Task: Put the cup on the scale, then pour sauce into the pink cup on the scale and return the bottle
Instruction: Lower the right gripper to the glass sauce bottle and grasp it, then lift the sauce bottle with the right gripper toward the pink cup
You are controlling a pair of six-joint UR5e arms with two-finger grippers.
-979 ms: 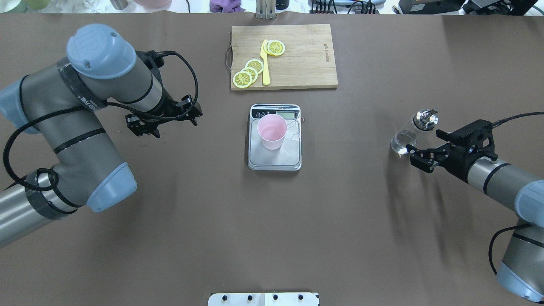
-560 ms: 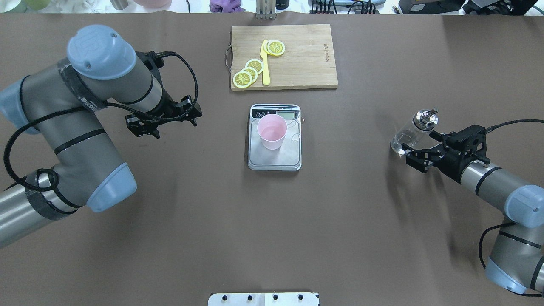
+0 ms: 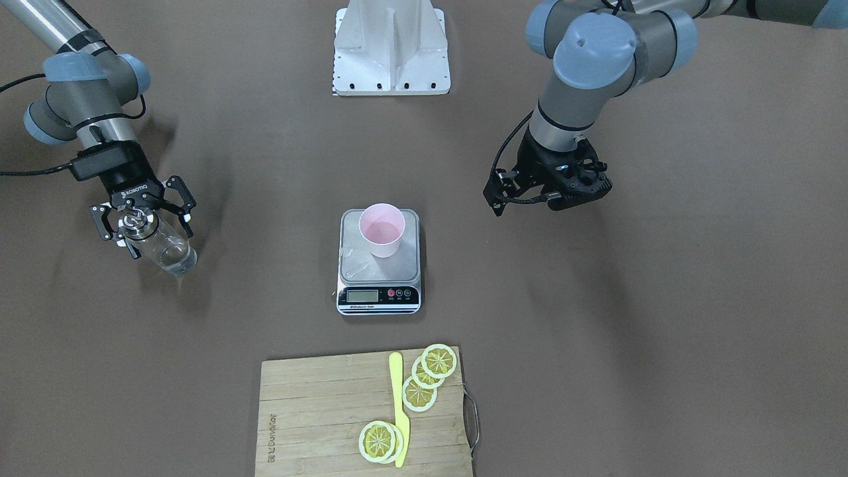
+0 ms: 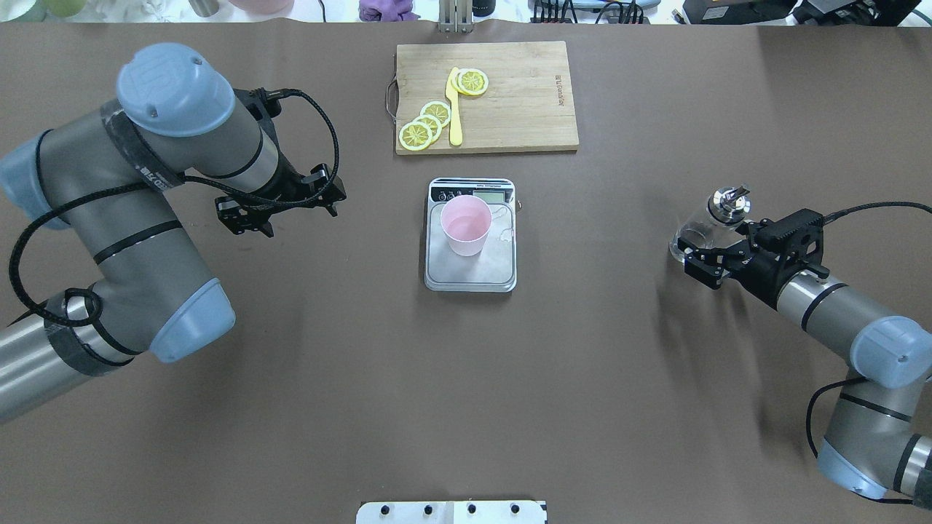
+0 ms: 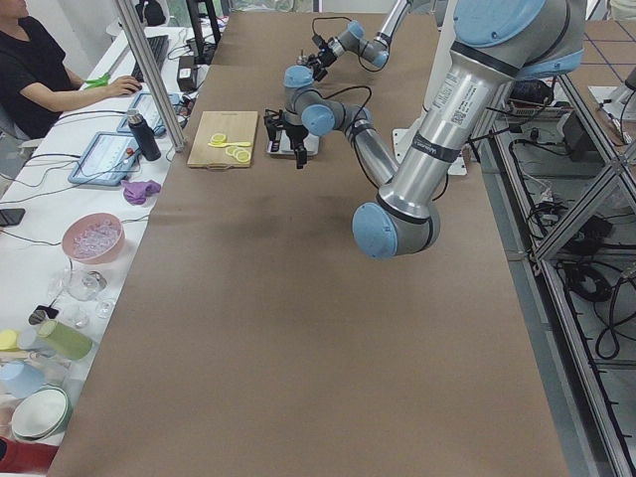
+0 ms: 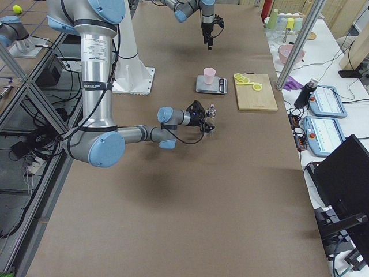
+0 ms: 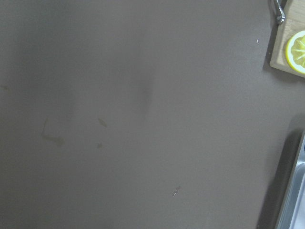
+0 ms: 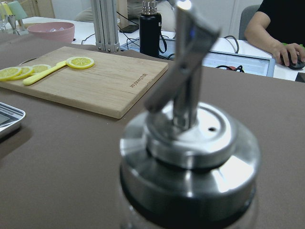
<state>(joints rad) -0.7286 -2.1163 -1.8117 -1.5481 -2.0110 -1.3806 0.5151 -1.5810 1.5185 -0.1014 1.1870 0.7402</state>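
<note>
The pale pink cup (image 4: 466,224) (image 3: 381,228) stands upright on the silver scale (image 4: 471,274) (image 3: 354,260) at mid-table. A clear glass bottle (image 4: 697,229) (image 3: 164,250) with a silver pourer cap (image 8: 190,143) stands on the table to the robot's right. My right gripper (image 4: 717,246) (image 3: 142,222) is open, its fingers on either side of the bottle near the neck. Well left of the scale, my left gripper (image 4: 284,211) (image 3: 546,195) hangs open over bare table and holds nothing.
Beyond the scale lies a wooden cutting board (image 4: 510,94) (image 3: 318,411) with lemon slices (image 4: 426,124) and a yellow knife (image 4: 454,109). The robot's white base plate (image 3: 391,46) is at the near edge. A person (image 5: 40,70) sits at the side desk.
My right gripper has moved forward to the bottle, so its open fingers now flank it. The bottle, cup, scale and left arm have not moved.
</note>
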